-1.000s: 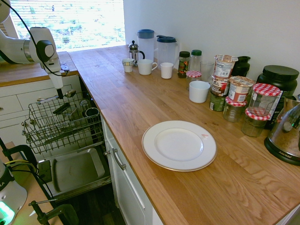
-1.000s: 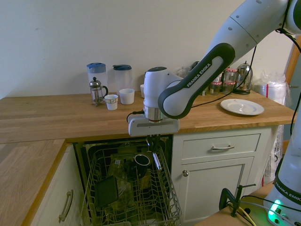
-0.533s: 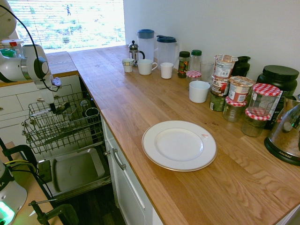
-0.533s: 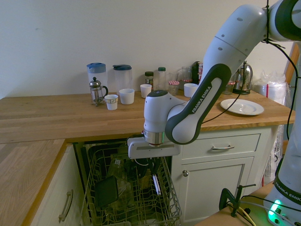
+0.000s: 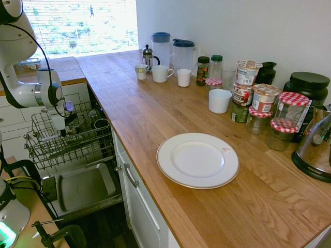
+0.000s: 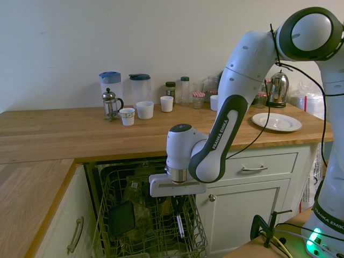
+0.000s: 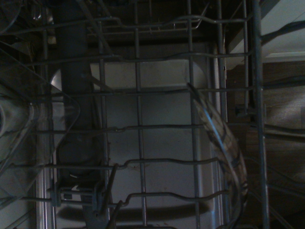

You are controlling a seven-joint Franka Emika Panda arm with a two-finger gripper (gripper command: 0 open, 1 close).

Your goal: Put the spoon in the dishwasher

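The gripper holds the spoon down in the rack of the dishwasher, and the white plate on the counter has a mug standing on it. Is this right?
Not quite. The gripper does hold the spoon down in the rack of the dishwasher, but the white plate on the counter has nothing on it; the first exterior view shows this. The mugs stand farther back by the wall.

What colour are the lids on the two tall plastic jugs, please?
Blue on both tall plastic jugs, one lid lighter than the other; the first exterior view shows it best.

White arm, dark grey joints, white "FRANKA EMIKA" lettering.
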